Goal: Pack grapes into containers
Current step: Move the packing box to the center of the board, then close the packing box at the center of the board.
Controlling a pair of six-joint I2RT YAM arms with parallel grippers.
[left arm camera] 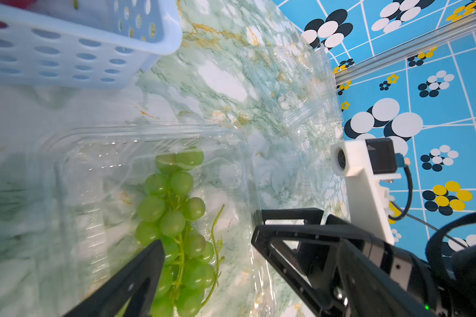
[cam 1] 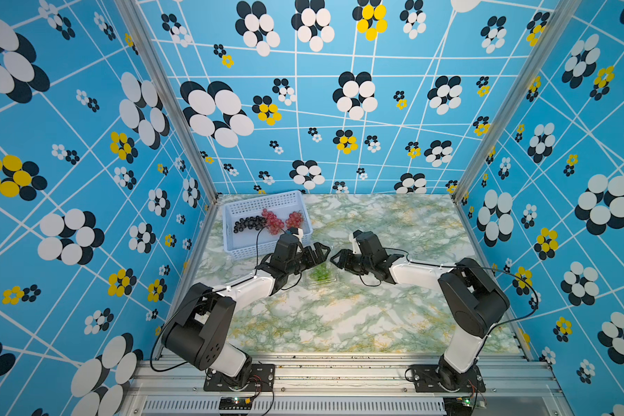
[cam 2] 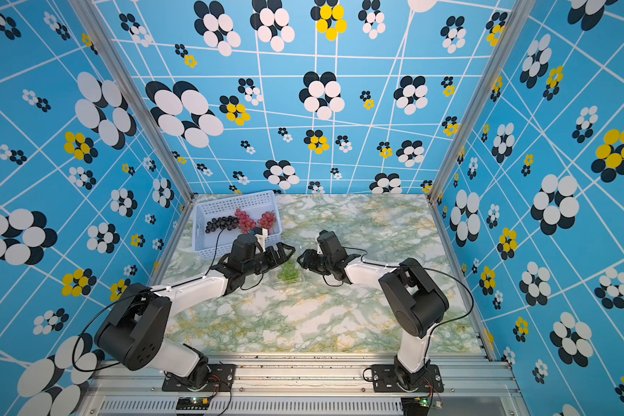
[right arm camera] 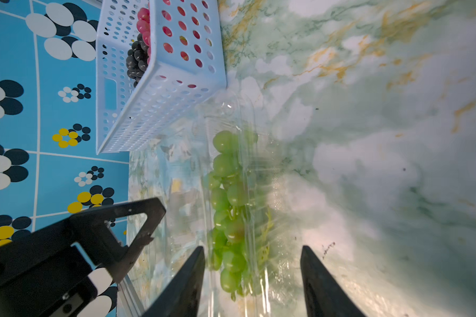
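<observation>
left arm: white shell links, black rounded joint housings
right arm: same white and black build
base plates: flat black, silver screws
cables: thin, black, looping
wrist camera mount: white block, black module
fingers: black, triangular cut-outs

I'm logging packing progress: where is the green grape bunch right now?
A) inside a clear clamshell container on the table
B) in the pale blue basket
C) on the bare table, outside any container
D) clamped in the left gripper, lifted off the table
A: the green bunch lies within the walls of the clear container on the table, while the basket holds only the dark bunch and the red bunches.
</observation>
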